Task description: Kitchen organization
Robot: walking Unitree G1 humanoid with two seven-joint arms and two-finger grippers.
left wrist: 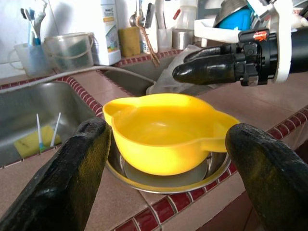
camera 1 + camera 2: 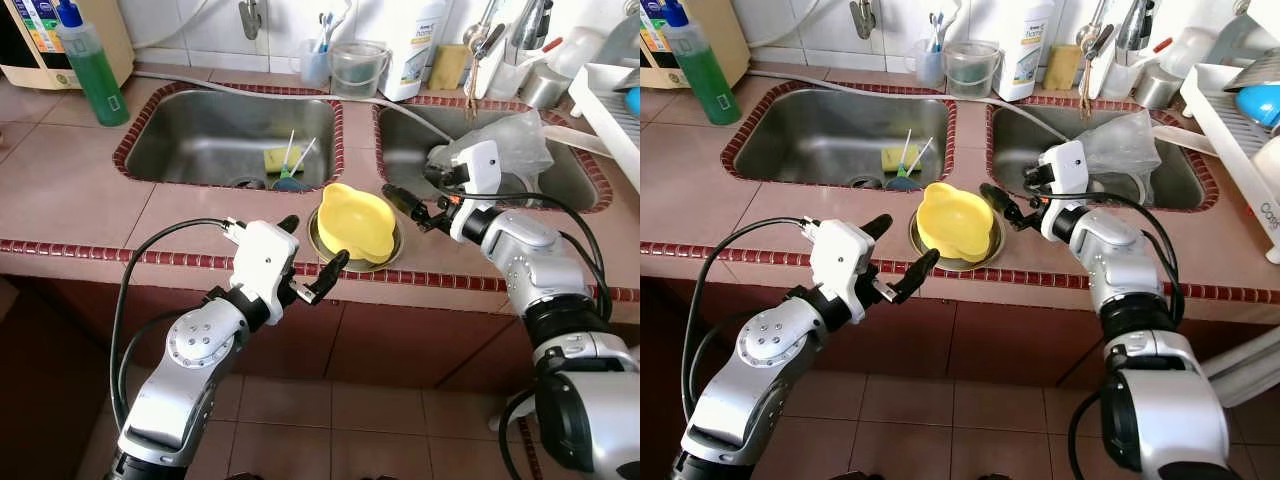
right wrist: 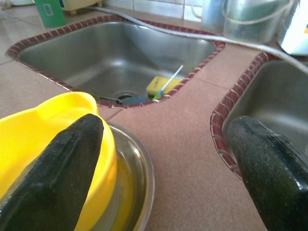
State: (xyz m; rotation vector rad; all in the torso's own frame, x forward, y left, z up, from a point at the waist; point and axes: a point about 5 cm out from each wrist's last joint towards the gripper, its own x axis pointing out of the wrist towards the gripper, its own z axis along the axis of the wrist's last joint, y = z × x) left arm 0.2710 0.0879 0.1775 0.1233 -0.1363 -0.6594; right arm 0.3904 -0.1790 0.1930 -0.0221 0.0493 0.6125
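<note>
Left eye view: yellow bowl (image 2: 355,222) sits tilted in a steel dish (image 2: 388,255). Left gripper (image 2: 312,258) at 7 o'clock, right gripper (image 2: 407,208) at 3, both open-fingered; a nudge could slide it off the bench (image 2: 80,205).

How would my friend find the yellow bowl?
Look at the tiled counter with two steel sinks. On the strip between them, near the front edge, a shallow steel dish sits. The yellow bowl rests in it, the only bright yellow bowl there.
</note>
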